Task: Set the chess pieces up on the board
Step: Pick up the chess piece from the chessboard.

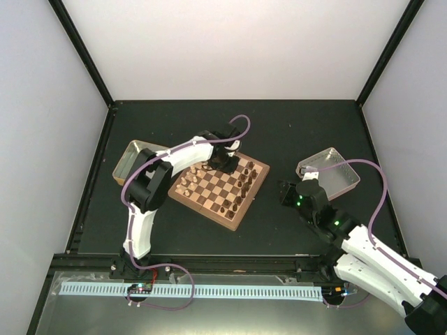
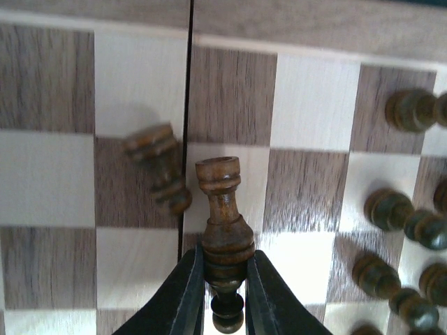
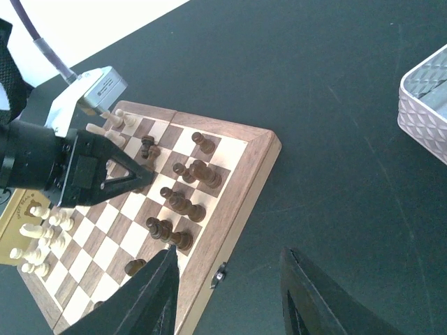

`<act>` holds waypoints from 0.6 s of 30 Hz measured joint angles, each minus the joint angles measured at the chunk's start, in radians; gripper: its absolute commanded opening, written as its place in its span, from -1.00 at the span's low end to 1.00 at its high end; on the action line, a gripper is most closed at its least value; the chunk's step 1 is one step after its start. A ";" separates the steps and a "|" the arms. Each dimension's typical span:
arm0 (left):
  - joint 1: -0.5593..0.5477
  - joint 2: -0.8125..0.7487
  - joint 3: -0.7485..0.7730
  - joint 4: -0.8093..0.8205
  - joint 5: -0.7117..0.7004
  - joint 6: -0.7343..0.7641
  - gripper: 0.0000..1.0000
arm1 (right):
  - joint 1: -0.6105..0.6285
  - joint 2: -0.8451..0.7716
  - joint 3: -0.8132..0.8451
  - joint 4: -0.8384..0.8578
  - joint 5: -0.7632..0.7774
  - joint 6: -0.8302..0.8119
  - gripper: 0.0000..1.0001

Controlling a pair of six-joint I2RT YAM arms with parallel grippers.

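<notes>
The left gripper (image 2: 225,283) is clenched on a dark brown chessman (image 2: 222,209) (turret-like head, perhaps a rook). The chessman is pinched between the two black fingers (image 2: 183,296) low on its body, just above the base. In the left wrist view its head points toward twelve o'clock. It is held over the board (image 2: 314,105), close to the seam down the middle; whether its base touches the wood cannot be told.

A second dark chessman (image 2: 159,174) of like shape is seen at ten o'clock of the held one, seemingly toppled (blur prevents certainty). Dark pawns (image 2: 387,209) are crowded at three to four o'clock.

The held piece is judged light, stiff and smooth-turned, so somewhat slippery. The waist under the bulging collar is the best place for a grip, since the swell keeps the fingers from sliding. On so narrow a base it is likely to be tipped easily and should be set down upright and low.

In the top view the pale chessmen (image 1: 187,183) are gathered along the board's nine o'clock edge. The right gripper (image 3: 230,293) is released and empty (fingers well apart) and is held off the board at three o'clock. One metal tray (image 1: 133,157) is seen at ten o'clock and another tray (image 1: 335,171) at about two o'clock, beyond the right gripper.
</notes>
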 measured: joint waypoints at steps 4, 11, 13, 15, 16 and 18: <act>0.000 -0.042 -0.052 -0.005 0.014 0.006 -0.97 | 0.000 0.010 0.000 0.008 -0.009 0.003 -0.17; 0.000 -0.177 -0.156 0.002 0.049 0.008 -0.97 | 0.000 0.024 0.000 0.037 -0.064 0.002 -0.16; 0.000 -0.235 -0.192 0.006 0.065 0.008 -0.97 | 0.000 0.039 0.000 0.059 -0.099 0.000 -0.09; 0.000 -0.293 -0.225 0.014 0.084 0.008 -0.97 | 0.000 0.062 0.001 0.083 -0.144 -0.003 0.01; 0.000 -0.322 -0.243 0.021 0.097 0.008 -0.97 | 0.000 0.078 0.003 0.093 -0.172 -0.005 0.04; 0.000 -0.384 -0.282 0.037 0.131 0.012 -0.97 | 0.000 0.119 0.012 0.124 -0.243 -0.017 0.10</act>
